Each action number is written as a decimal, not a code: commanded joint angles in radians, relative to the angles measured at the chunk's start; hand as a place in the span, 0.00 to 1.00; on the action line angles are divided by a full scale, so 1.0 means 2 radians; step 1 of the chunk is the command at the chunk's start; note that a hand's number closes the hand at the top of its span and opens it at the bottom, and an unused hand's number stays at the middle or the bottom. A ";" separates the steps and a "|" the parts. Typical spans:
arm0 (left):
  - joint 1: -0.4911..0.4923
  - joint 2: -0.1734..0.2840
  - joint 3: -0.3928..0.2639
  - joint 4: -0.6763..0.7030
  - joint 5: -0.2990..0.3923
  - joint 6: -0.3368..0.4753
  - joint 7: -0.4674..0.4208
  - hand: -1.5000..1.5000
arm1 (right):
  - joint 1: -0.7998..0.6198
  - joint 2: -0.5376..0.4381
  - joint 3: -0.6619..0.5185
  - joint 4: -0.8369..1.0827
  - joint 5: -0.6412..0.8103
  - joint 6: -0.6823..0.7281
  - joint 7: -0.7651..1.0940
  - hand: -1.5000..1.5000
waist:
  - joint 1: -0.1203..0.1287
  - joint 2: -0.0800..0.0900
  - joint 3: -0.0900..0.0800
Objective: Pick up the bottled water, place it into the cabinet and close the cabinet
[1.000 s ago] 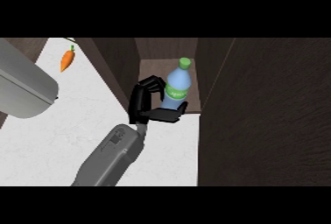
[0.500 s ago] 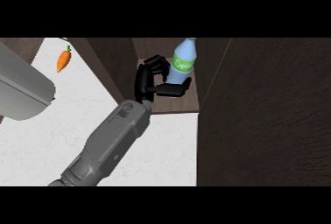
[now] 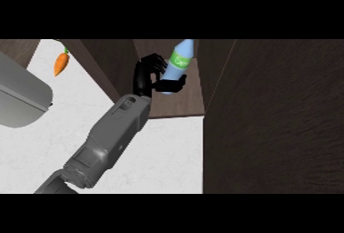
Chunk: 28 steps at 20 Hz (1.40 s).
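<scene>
The bottled water [image 3: 180, 63] is a pale blue bottle with a green label, leaning a little, in the head view's upper middle. It stands inside the open dark-brown cabinet [image 3: 181, 107], over its floor board. My left hand [image 3: 144, 79] is shut on the bottle: its fingers curl round the left and far side, and its thumb presses the lower near side. The hand hides the bottle's base, so I cannot tell whether it rests on the board. My grey forearm [image 3: 111, 136] runs in from the lower left. My right hand does not show.
A wide dark panel of the cabinet [image 3: 275, 118] fills the right side. An orange carrot [image 3: 61, 64] lies on the white counter [image 3: 161, 154] at the upper left. A large grey rounded object [image 3: 20, 98] sits at the left edge.
My left hand has carried the bottle forward and deeper into the cabinet, and my forearm has stretched out after it. The carrot and the grey object kept their places.
</scene>
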State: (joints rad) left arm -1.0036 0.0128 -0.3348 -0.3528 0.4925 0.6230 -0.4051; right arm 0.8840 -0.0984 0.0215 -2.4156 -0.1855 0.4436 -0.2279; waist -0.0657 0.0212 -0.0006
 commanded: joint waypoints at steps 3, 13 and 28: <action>-0.022 0.004 0.053 0.059 0.021 0.007 -0.040 1.00 | -0.007 0.010 0.017 -0.010 -0.018 -0.003 0.016 0.00 | -0.002 0.004 -0.001; -0.067 0.036 0.035 0.121 -0.020 0.031 -0.060 0.00 | 0.013 -0.008 -0.002 -0.034 -0.047 0.023 0.010 0.00 | -0.012 0.005 -0.001; -0.083 0.008 0.084 0.080 0.014 -0.061 -0.148 0.00 | 0.020 -0.008 0.011 -0.020 -0.036 0.040 -0.006 0.00 | -0.008 0.003 -0.001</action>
State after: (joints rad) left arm -1.1874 0.0473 -0.1991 -0.1590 0.4978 0.5583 -0.6173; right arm 0.9007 -0.1106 0.0426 -2.4006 -0.2150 0.5160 -0.2562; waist -0.0940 0.0325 -0.0025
